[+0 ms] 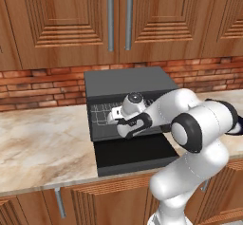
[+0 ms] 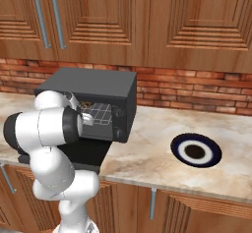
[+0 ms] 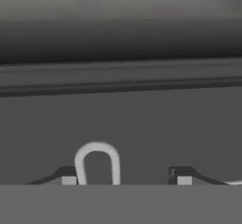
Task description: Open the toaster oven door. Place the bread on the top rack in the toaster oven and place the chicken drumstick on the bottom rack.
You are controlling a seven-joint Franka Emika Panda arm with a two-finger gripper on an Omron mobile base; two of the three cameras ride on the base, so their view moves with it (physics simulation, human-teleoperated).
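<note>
On the marble surface against the brick wall, the toaster oven stands with its door dropped flat toward the front edge, the arm reaching into the cavity over a wire rack; which rack, can't tell. A dark plate sits well apart to the oven's right. In the hand view the pincer tips stand apart with a silver wire loop between them, just beside one tip; bread spot unclear.

We count one toaster oven, one open oven door, one plate, and four cabinet handles.
</note>
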